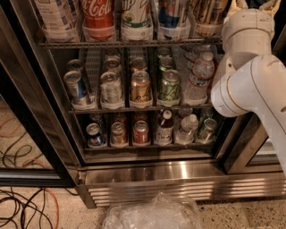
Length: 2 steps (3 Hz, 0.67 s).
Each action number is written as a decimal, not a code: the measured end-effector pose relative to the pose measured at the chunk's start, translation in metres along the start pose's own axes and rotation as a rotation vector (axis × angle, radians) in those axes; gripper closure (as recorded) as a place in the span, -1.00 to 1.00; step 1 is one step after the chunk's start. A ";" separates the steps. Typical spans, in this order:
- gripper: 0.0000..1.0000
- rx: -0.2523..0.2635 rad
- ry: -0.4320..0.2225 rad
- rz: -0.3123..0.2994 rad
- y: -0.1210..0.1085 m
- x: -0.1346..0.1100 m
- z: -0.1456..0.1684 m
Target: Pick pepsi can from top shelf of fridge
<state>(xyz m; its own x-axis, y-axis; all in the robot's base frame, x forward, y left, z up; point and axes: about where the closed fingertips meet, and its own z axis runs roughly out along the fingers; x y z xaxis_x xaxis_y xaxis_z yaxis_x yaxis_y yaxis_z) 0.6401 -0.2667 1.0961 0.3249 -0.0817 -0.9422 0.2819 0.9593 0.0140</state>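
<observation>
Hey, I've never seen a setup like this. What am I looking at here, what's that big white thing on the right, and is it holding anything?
This is a single camera's view of a drinks fridge; where the camera is mounted isn't known. The white thing on the right is a robot arm. Its gripper is at the top right edge, mostly cut off, so I cannot tell whether it holds anything. The wire racks carry cans and bottles. On the top shelf, the blue pepsi can stands between a white-and-green can and a gold-tan can, with a red Coca-Cola can further left. On the floor are cables at the left and crinkled clear plastic at the bottom.
</observation>
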 end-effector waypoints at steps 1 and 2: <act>1.00 0.000 -0.001 -0.001 0.000 0.000 0.000; 1.00 -0.009 -0.017 -0.014 0.000 -0.005 -0.004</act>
<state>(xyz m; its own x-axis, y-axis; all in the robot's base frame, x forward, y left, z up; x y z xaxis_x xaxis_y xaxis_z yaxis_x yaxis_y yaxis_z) 0.6348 -0.2649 1.0991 0.3364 -0.1000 -0.9364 0.2790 0.9603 -0.0024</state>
